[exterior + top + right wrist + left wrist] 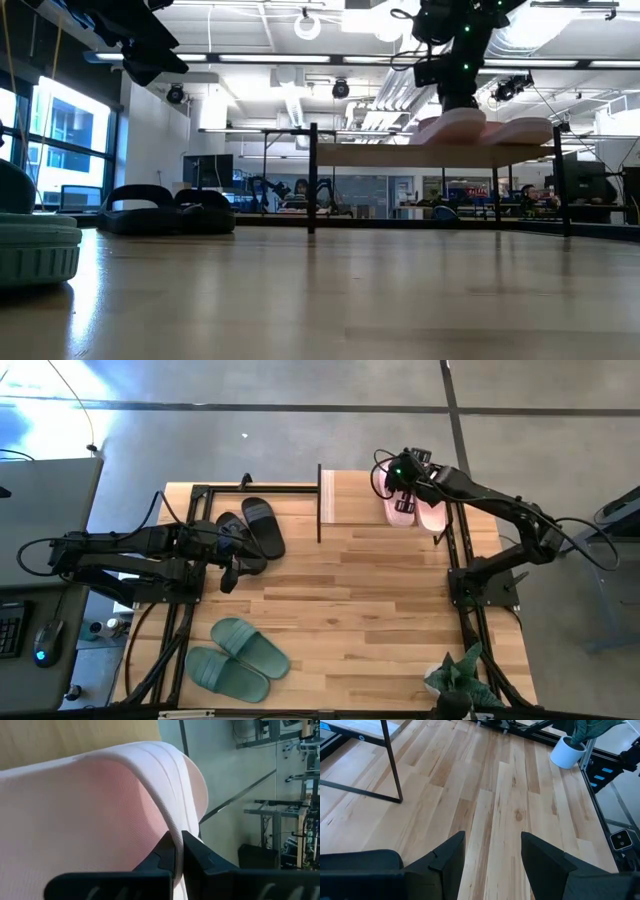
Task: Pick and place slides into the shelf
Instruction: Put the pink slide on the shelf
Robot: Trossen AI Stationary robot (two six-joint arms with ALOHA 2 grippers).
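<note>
Black slides [252, 530] and green slides [238, 658] lie off the shelf [350, 498].

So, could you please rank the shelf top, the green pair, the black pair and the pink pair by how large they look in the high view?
1. Shelf top
2. Green pair
3. Black pair, partly hidden by the left arm
4. Pink pair, partly hidden by the right arm

No text, label, brand, number or sign can be read in any of the views. The slides, the shelf and the worktop carry no markings that can be read, and the screens and equipment in the room behind are too small and blurred to make out any writing.
</note>
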